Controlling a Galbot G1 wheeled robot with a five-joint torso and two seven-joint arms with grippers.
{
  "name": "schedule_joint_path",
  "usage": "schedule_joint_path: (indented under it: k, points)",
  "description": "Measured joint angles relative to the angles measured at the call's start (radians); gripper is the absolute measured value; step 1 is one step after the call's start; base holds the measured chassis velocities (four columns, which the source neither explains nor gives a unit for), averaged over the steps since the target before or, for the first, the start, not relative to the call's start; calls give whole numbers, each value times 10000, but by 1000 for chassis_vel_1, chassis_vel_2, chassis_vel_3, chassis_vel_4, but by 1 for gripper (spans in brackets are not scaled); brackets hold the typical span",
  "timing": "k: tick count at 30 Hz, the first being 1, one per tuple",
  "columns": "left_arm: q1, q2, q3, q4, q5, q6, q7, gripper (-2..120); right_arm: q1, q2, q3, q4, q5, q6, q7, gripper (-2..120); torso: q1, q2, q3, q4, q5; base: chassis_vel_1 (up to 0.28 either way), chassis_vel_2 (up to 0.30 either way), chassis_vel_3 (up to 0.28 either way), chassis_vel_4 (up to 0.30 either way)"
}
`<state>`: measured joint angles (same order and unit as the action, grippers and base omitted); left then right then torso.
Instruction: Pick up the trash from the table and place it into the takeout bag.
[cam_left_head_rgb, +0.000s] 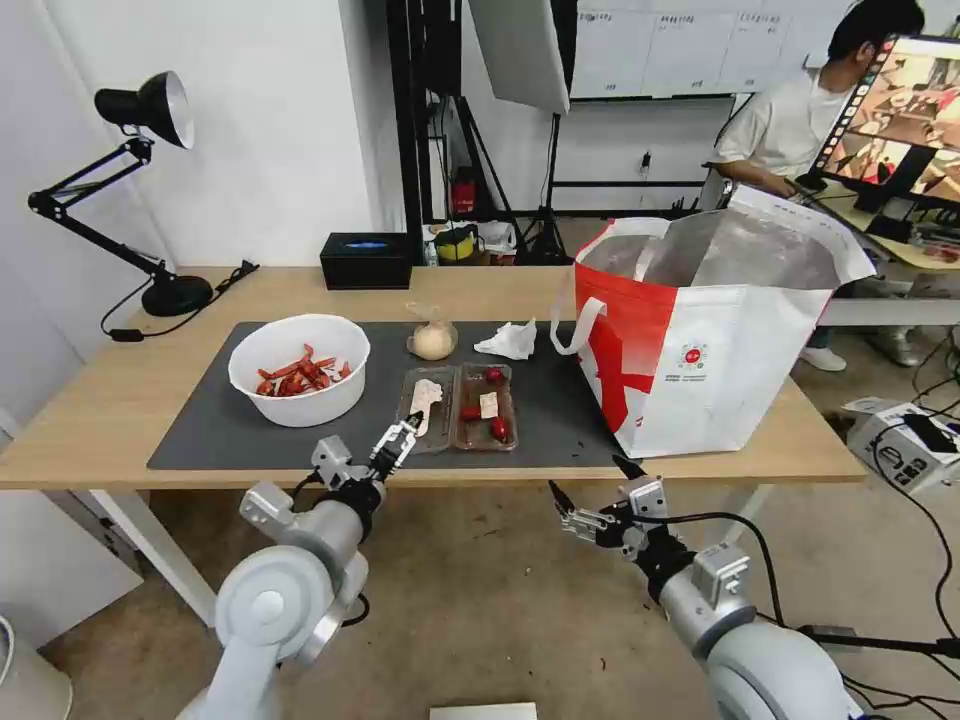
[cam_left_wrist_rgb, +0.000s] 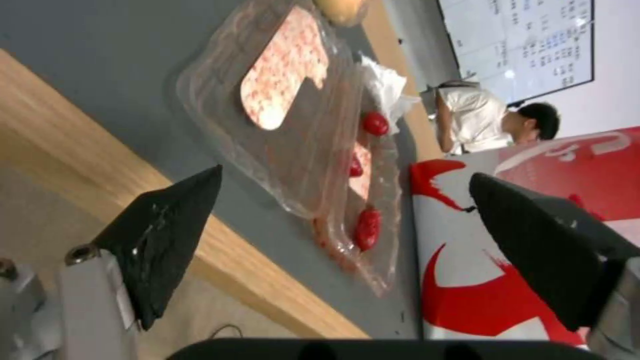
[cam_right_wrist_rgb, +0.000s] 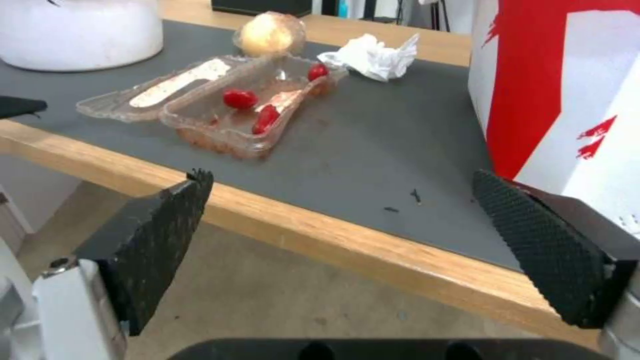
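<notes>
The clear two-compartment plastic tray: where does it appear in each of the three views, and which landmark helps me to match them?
Head view: the clear two-compartment plastic tray lies on the dark grey mat, between the white round bowl and the red-and-white takeout bag.
Left wrist view: the tray is beyond the open left gripper.
Right wrist view: the tray lies beside the bag.
Shared landmark: the bag.

Trash (cam_left_head_rgb: 458, 405) beside upright takeout bag (cam_left_head_rgb: 735, 375)

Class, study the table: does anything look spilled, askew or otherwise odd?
Nothing is spilled. The clear tray lies slightly askew on the grey mat, with red scraps inside. A few dark crumbs dot the mat near the takeout bag.
</notes>
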<state>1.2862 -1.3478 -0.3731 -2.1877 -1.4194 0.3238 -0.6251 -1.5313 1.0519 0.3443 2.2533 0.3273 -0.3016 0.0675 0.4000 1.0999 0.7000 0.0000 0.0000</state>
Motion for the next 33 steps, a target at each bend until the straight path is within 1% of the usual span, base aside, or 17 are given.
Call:
schedule_joint_path:
  k: [15,33]
  points:
    - [-422,-52,459,492,3,30,-168,100,57,116,4,-172,-19,-1,10,100,0,0,0,0,0,0,0,0,0]
    - [-740,-70,679,817,-154,18,-167,100,31,305,-19,-303,-227,-1,10,100,0,0,0,0,0,0,0,0,0]
